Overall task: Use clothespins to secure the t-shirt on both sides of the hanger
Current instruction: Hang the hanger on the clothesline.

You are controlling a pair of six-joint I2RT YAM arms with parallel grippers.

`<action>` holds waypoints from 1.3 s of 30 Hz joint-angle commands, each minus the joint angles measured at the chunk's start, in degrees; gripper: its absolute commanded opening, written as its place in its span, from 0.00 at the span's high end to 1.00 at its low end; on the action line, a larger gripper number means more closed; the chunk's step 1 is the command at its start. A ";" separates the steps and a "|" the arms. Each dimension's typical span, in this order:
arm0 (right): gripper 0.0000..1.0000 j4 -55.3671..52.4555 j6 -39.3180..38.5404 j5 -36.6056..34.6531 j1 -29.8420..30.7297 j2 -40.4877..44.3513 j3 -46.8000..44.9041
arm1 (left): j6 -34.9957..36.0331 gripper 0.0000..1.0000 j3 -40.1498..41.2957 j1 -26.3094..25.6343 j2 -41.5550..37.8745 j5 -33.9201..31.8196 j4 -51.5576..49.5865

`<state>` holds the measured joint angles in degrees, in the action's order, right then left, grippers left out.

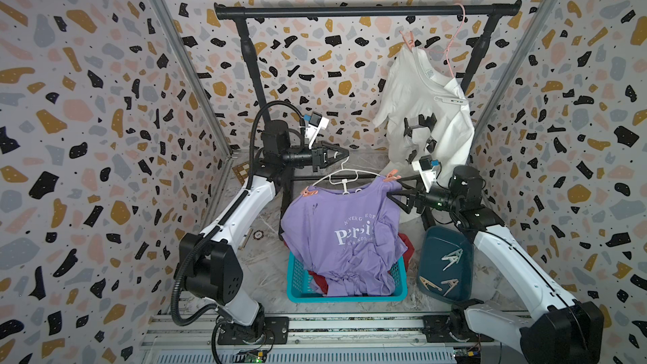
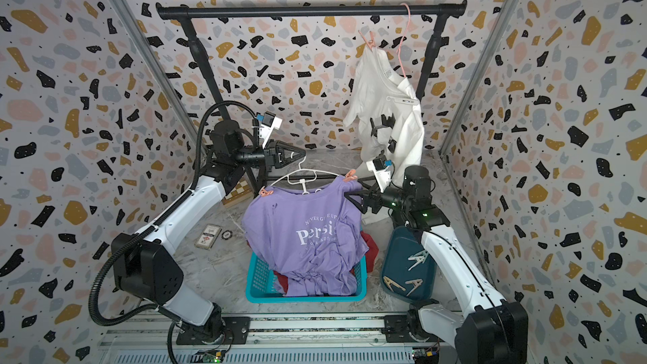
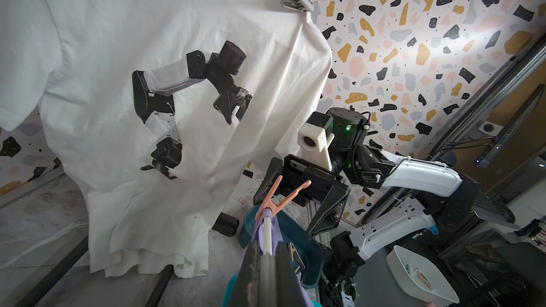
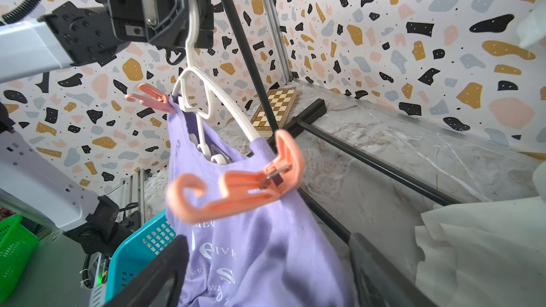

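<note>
**Purple t-shirt on white hanger, pegged at both shoulders, hanging over the basket**
Left fingers pressed together on the hanger's hook. Right fingers spread beside the nearer peach clothespin, seemingly not touching it (close view blurred). Second peach clothespin on the far shoulder. Spare clothespins in dark tray on counter.

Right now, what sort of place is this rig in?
Probably a staged laundry test cell, not a home: terrazzo-print wall panels box it in, with a black garment rail, a teal laundry basket and a dark tray of clothespins.
</note>
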<state>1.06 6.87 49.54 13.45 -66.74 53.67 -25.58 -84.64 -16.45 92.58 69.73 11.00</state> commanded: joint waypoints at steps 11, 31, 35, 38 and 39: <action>0.29 6.33 -4.09 8.54 -0.18 -5.58 4.39 | -0.81 1.00 -3.58 0.28 0.68 2.92 5.01; 0.60 5.33 -3.54 11.38 1.99 -7.55 5.10 | -3.77 1.00 -3.49 0.30 2.16 4.53 7.96; 0.67 5.17 -3.62 10.30 2.61 -7.96 5.70 | -3.52 1.00 -3.35 0.35 2.61 5.02 7.89; 0.73 4.50 -3.86 9.83 3.23 -8.34 6.34 | -3.25 1.00 -3.38 0.32 2.66 5.08 7.72; 0.75 3.94 -4.11 9.74 3.41 -8.47 6.75 | -3.16 1.00 -3.42 0.28 2.61 5.06 7.64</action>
<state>5.87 3.51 59.35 16.08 -75.40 57.30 -28.75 -86.00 -16.45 95.64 73.84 15.11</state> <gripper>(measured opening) 0.264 0.074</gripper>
